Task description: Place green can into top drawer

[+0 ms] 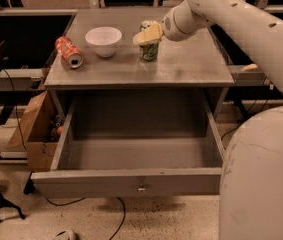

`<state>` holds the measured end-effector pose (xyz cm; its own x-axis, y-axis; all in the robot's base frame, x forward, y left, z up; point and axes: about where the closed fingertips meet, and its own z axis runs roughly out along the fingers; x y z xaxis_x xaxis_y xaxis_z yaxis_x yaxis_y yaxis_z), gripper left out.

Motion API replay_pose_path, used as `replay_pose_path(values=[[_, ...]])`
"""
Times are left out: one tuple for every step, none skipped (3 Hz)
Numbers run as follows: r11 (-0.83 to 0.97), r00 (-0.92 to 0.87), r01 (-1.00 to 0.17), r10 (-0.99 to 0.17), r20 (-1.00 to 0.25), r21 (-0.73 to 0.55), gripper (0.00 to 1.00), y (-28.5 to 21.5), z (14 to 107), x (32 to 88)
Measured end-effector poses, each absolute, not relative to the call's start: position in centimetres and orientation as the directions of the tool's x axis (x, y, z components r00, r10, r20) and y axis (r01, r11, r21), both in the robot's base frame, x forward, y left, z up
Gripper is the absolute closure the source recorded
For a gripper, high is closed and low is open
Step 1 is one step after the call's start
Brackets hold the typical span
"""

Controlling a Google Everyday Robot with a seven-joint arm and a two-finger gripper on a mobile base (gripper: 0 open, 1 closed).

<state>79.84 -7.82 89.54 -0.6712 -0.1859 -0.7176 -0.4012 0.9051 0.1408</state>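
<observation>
The green can (pixel 150 50) stands upright on the grey cabinet top (pixel 191 64), right of centre. My gripper (pixel 147 35), with pale yellowish fingers, reaches in from the right and sits at the can's upper part, just below its silver top. The top drawer (pixel 131 181) is pulled wide open below the cabinet top. Its inside is bare, and its flat front panel has a small metal knob (pixel 141 187) at the centre.
A white bowl (pixel 103 40) stands left of the green can. An orange-red can (pixel 69 51) lies on its side at the top's left edge. A cardboard box (pixel 36 134) sits on the floor left of the drawer. My white arm and body fill the right side.
</observation>
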Motion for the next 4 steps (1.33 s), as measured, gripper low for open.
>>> replay_pose_path(values=[[0.9, -0.674, -0.403, -0.168, -0.72, 0.167, 0.0, -5.8, 88.0, 80.8], [0.891, -0.663, -0.414, -0.153, -0.733, 0.188, 0.0, -4.3, 88.2, 81.3], [0.894, -0.636, -0.405, -0.123, -0.762, 0.194, 0.0, -3.7, 89.0, 82.2], [0.899, -0.612, -0.393, -0.1, -0.785, 0.192, 0.19, -3.1, 89.3, 83.4]])
